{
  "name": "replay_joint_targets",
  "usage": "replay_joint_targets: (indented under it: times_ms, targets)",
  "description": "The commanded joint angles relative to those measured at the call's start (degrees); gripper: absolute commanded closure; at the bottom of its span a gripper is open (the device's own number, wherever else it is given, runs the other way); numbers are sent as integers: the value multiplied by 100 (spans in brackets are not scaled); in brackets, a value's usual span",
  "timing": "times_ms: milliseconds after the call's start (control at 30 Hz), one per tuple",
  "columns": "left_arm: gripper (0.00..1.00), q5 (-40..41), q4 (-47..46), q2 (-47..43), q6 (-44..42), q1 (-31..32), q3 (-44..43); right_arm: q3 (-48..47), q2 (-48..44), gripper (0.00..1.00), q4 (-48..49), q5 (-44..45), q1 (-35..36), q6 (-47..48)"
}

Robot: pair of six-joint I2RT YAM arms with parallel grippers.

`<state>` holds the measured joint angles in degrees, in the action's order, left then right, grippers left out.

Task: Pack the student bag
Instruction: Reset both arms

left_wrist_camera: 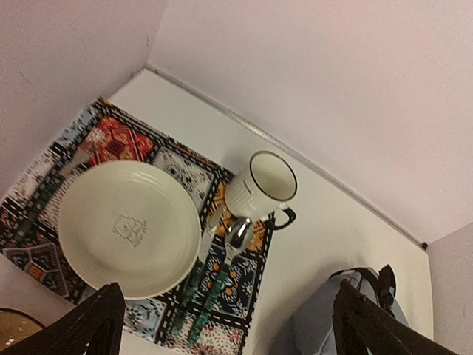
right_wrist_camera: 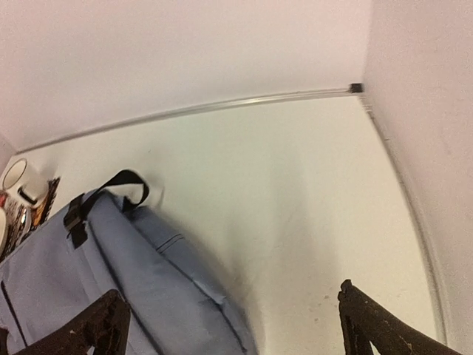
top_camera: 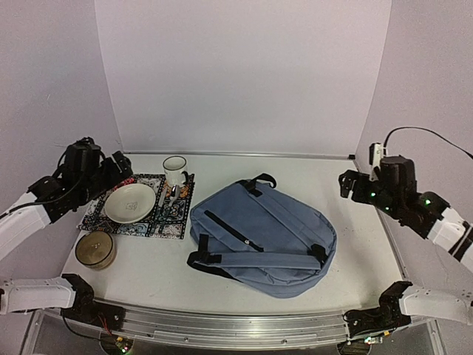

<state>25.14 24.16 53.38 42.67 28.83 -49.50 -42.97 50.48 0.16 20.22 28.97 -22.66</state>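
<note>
Student bag [top_camera: 262,240] lies cropped in both wrist views; both jaws wide, empty.

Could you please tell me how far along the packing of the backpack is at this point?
Done: the blue-grey fabric backpack with black straps lies flat mid-table, its zips apparently closed; contents are hidden. In hand: nothing, since the left end effector and right end effector are open and empty, apart from the bag. Left: unclear; the cream plate, white mug and brown bowl lie outside.
</note>
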Motion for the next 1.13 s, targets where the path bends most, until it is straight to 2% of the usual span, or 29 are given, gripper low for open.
replay_joint_targets:
  times_ms: [0, 133, 333, 567, 1100]
  targets:
    - [1, 985, 674, -1070, -585, -13, -180, 224, -1101, 2, -490, 1250, -21, -166]
    - [1, 1248, 750, -1952, -983, -13, -217, 437, -1998, 2, -627, 1402, -22, -140]
    - [1, 1672, 754, -2733, -1480, -9, -83, 788, -2829, 2, -668, 1423, -17, -162]
    - [1, 1783, 660, -3057, -1455, -5, 420, 844, -2753, 2, -669, 1338, -22, -262]
    - [1, 1905, 654, -3093, -1627, -18, 513, 921, -2620, 2, -529, 1468, -19, -193]
